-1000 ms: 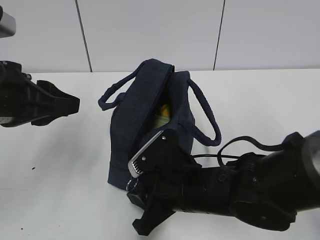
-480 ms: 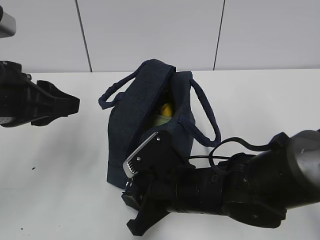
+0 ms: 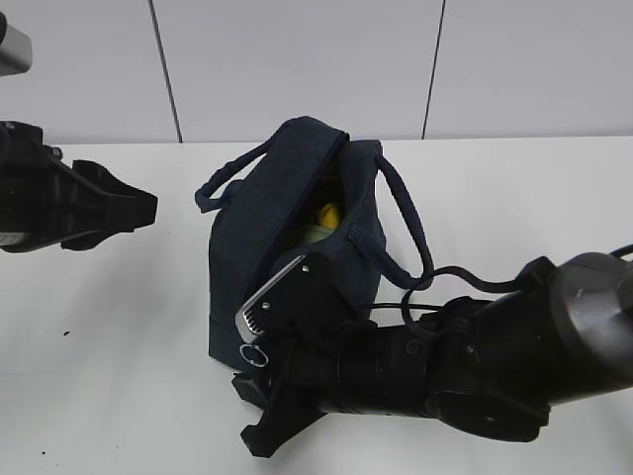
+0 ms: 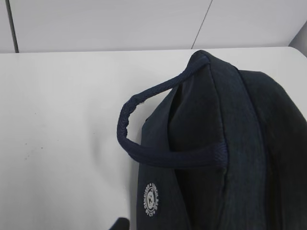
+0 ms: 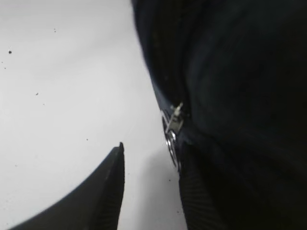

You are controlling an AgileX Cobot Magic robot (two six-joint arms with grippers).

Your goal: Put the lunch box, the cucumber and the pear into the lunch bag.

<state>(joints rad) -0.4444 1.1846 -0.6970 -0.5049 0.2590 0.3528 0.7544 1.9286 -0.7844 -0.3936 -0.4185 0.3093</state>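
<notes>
Bag (image 3: 287, 247) mouth gapes upward, a narrow slot partly filled by the pear (image 3: 327, 214). Right arm (image 3: 465, 371) blocks the bag's near end and right front. Bare table (image 3: 129, 317) left of the bag; left gripper (image 3: 124, 206) well clear there.

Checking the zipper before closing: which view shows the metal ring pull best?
The right wrist view: the silver metal ring pull hangs close up on the dark navy fabric lunch bag. The exterior view shows it small; the left wrist view shows none.
</notes>
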